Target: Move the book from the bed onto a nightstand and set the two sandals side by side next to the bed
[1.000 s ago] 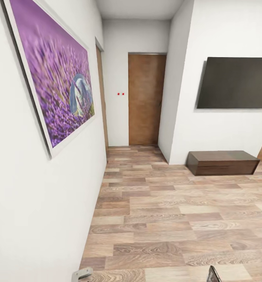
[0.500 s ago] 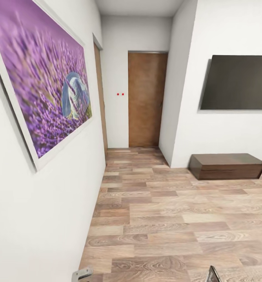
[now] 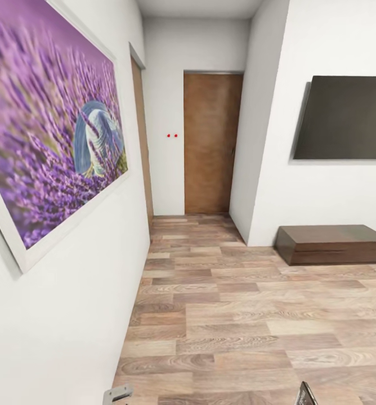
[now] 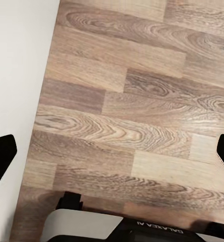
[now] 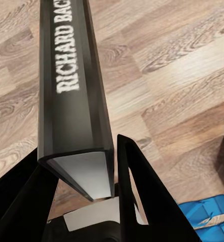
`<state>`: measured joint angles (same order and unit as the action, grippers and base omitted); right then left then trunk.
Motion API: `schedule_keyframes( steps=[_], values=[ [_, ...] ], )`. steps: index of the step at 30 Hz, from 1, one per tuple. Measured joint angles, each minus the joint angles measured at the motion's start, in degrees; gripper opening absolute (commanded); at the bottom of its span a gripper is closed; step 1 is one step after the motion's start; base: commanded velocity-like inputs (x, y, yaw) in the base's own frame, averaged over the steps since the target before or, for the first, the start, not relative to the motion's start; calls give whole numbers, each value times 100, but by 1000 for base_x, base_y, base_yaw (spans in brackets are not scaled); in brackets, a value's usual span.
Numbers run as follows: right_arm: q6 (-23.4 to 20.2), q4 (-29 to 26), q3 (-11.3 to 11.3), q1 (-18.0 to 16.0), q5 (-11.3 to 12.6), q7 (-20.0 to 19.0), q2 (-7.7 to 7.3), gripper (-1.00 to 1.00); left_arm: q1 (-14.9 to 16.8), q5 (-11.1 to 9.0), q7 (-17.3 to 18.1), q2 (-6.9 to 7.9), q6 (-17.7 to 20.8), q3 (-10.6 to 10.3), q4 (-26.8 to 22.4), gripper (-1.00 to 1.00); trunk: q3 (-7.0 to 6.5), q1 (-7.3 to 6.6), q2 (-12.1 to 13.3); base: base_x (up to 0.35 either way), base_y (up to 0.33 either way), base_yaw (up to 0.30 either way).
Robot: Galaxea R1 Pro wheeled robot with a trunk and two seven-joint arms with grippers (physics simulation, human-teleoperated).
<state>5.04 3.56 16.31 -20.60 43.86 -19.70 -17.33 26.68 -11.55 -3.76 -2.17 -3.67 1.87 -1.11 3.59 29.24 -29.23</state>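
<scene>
My right gripper (image 5: 86, 189) is shut on the book (image 5: 71, 101), a thin dark volume whose spine carries white lettering. The book stands between the black fingers (image 5: 142, 201) above the wood-plank floor. A corner of a bright blue sandal (image 5: 207, 219) shows beside that gripper; what it rests on I cannot tell. My left gripper (image 4: 112, 156) hangs open over bare floor, close to the white wall, with nothing between its fingers (image 4: 1, 156). In the head view the book's tip (image 3: 306, 394) and part of the left gripper (image 3: 117, 394) peek in at the lower edge. The bed and nightstand are out of view.
A large purple lavender picture (image 3: 47, 129) hangs on the white wall close at my left. A brown door (image 3: 210, 143) closes the short passage ahead. At the right, a black screen (image 3: 345, 118) hangs above a long low dark cabinet (image 3: 331, 244). Wood floor (image 3: 238, 315) stretches ahead.
The whole view has shifted: the picture looms larger and nearer at the left, and the cabinet and screen have slid right. The camera moved. Both grippers sit where they were.
</scene>
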Motion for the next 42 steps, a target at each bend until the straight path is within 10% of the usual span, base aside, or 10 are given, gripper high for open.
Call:
schedule_keyframes(
  steps=[42],
  values=[
    [0,-6,0,4,9,-8,-8,-100,2,2,0,-2,0,0,2,100,0,0,0,333,0,-84]
  ],
)
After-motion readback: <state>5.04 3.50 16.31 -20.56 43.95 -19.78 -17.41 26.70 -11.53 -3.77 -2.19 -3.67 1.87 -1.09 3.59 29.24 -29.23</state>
